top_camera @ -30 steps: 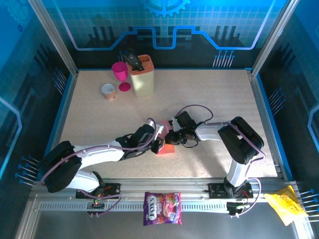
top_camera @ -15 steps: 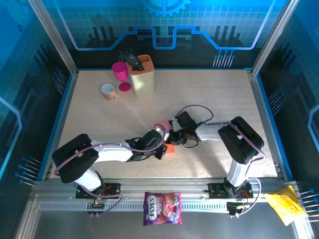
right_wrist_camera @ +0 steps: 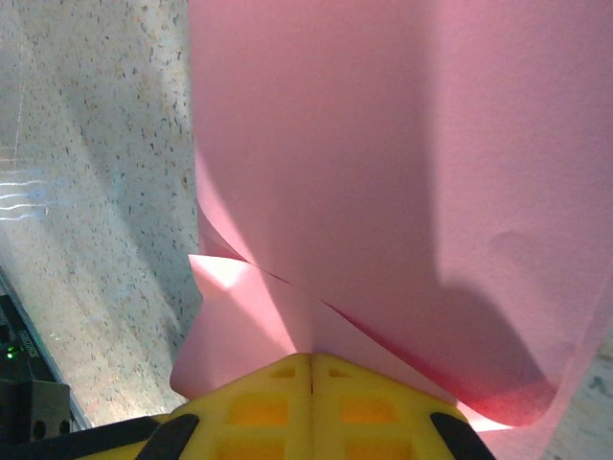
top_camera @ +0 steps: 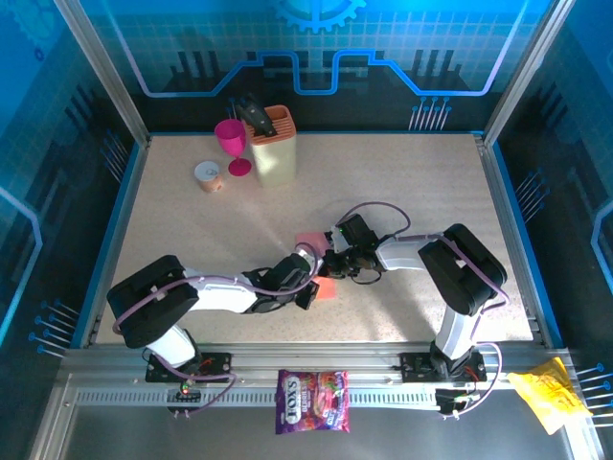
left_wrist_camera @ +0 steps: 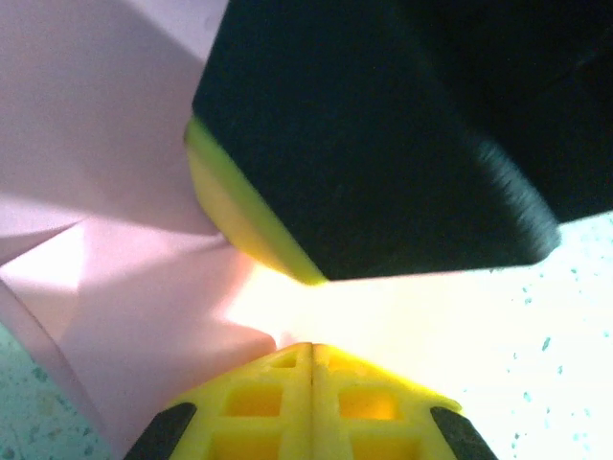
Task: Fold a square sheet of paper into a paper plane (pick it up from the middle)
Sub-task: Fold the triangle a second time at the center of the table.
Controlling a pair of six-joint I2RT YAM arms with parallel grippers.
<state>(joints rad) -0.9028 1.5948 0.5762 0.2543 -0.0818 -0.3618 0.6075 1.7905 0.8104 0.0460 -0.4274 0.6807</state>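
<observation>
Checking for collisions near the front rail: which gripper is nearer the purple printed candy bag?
Left. The left gripper sits straight beyond the purple printed candy bag; the right gripper is farther back and slightly right.

Speckled beige table [top_camera: 412, 192]: knife block [top_camera: 274, 153], pink goblet [top_camera: 231, 142] & small cup [top_camera: 208, 175] back-left, pink paper sheet [top_camera: 324, 287] ctr-front.
</observation>
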